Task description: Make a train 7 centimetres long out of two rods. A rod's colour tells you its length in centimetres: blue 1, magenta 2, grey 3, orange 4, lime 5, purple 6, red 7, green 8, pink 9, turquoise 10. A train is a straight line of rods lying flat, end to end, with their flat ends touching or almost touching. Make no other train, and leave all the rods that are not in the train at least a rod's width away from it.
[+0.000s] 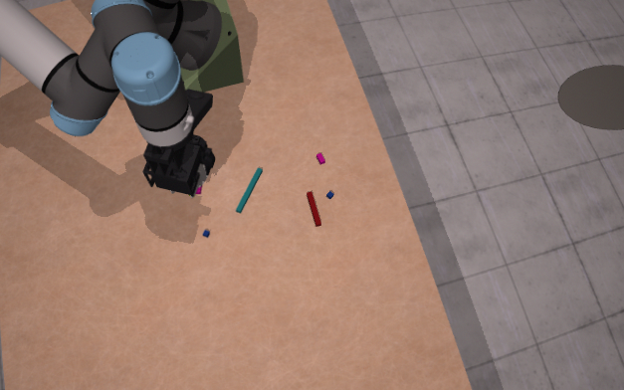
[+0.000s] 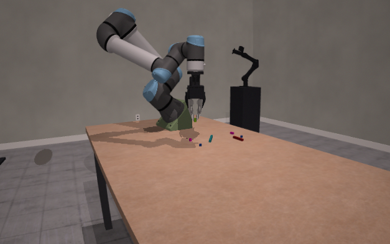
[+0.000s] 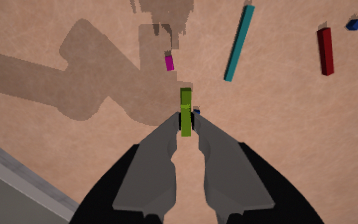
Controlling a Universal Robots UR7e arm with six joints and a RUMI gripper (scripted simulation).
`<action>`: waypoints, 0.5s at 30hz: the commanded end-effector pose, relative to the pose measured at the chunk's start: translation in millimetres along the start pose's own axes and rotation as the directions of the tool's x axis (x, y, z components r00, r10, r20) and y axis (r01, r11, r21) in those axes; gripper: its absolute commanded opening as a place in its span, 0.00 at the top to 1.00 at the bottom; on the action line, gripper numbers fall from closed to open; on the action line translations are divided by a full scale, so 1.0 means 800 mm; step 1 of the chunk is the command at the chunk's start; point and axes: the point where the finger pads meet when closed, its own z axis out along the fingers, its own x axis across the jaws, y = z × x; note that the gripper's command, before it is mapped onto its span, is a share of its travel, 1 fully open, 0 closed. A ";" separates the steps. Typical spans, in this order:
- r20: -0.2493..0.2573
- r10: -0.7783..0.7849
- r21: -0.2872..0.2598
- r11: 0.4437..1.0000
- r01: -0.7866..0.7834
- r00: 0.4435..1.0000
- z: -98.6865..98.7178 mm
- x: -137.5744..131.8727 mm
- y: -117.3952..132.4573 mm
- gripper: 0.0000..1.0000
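Observation:
My gripper (image 2: 195, 119) (image 3: 185, 113) is shut on a lime rod (image 2: 195, 119) (image 3: 185, 97) and holds it above the table. In the top view the arm hides the rod. One magenta rod (image 1: 198, 190) (image 2: 190, 139) (image 3: 169, 63) lies close to the gripper in the top view. A blue rod (image 1: 206, 233) (image 2: 200, 145) (image 3: 196, 111) lies nearer the front, partly behind a fingertip in the wrist view. A second magenta rod (image 1: 320, 158) (image 2: 232, 132) lies at the right.
A turquoise rod (image 1: 249, 190) (image 2: 211, 138) (image 3: 239, 43) lies between the two magenta rods. A red rod (image 1: 313, 209) (image 2: 238, 138) (image 3: 325, 52) lies further right, with another blue rod (image 1: 330, 194) (image 2: 241, 136) (image 3: 354, 24) beside it.

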 end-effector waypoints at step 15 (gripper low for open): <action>-0.010 -0.132 -0.003 0.991 0.132 0.991 0.000 -0.021 0.005 1.00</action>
